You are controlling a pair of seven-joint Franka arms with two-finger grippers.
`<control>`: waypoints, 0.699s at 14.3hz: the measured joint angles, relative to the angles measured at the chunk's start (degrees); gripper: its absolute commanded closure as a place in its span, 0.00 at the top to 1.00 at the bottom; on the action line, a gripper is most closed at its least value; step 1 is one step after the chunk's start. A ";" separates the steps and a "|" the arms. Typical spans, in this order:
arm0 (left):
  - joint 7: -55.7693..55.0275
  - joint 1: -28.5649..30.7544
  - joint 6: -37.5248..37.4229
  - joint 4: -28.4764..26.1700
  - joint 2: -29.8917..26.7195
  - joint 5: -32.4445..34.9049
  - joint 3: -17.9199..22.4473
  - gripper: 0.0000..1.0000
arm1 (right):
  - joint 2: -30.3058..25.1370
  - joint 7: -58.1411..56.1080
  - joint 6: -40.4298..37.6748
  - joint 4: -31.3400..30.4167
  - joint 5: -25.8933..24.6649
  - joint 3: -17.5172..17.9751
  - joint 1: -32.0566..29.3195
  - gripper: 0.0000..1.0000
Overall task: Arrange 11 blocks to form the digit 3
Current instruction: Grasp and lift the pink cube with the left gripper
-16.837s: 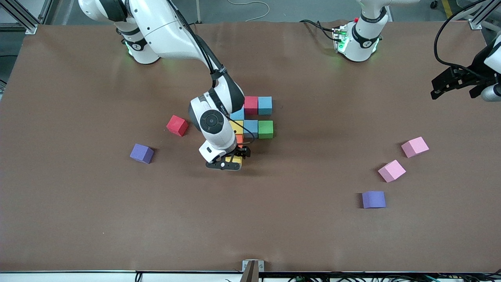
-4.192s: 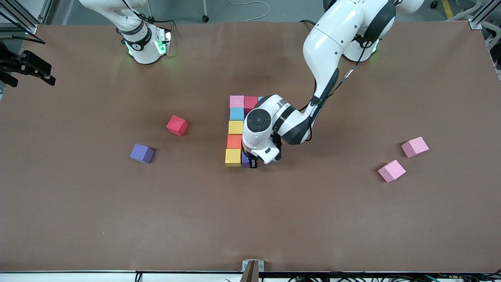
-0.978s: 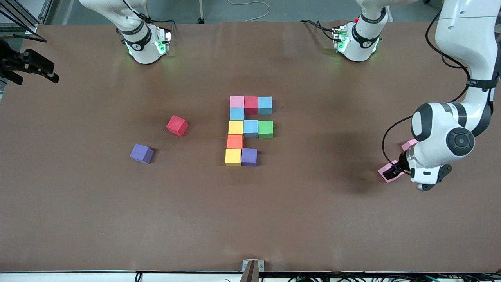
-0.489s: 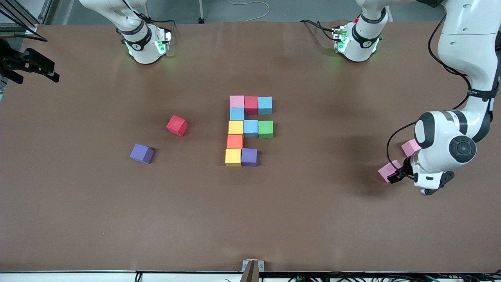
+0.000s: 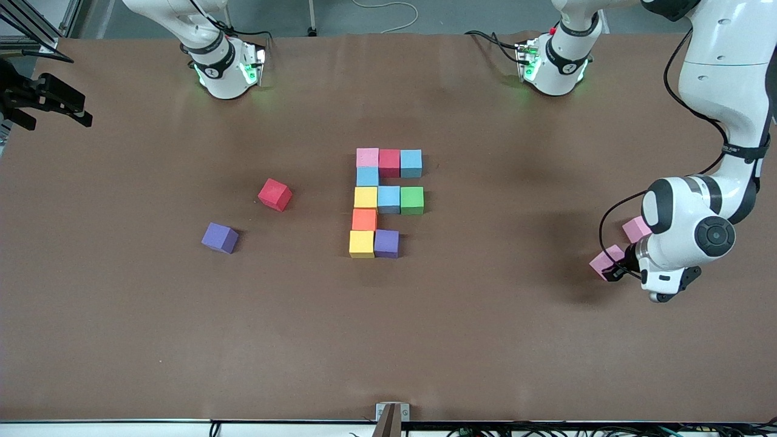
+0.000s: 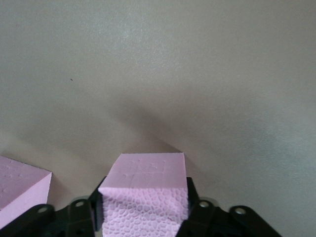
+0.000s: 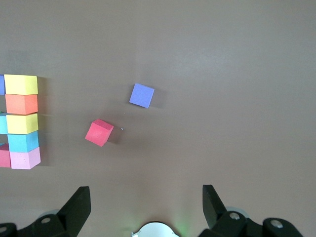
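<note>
Ten blocks form the digit 3 (image 5: 384, 203), well apart from the left tool (image 6: 144, 217); its top bar lacks one cube. That tool pinches a pink block (image 6: 145, 197) at the surface (image 5: 485, 334). The right tool (image 7: 146, 210) waits, spread.

No text, label, brand, number or sign can be read anywhere here: not on the coloured foam cubes, not on the brown bench, and not on the white robot arms.
</note>
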 measured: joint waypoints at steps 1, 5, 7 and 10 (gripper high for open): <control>-0.03 -0.07 0.00 0.21 0.01 -1.28 -0.34 0.25 | 0.00 -0.31 0.00 0.01 0.00 0.02 0.00 1.00; -4.33 -0.44 0.00 1.25 -0.55 -5.37 -4.49 0.22 | 0.00 -0.52 0.00 0.02 0.01 0.01 0.00 1.00; -12.03 -0.61 -0.42 1.60 -1.37 -5.64 -7.83 0.21 | 0.00 -0.54 -0.01 0.02 0.01 -0.01 0.00 1.00; -26.79 -3.15 -3.03 3.49 -1.95 -5.64 -11.82 0.21 | 0.00 -0.56 -0.06 0.02 0.02 0.00 0.00 1.00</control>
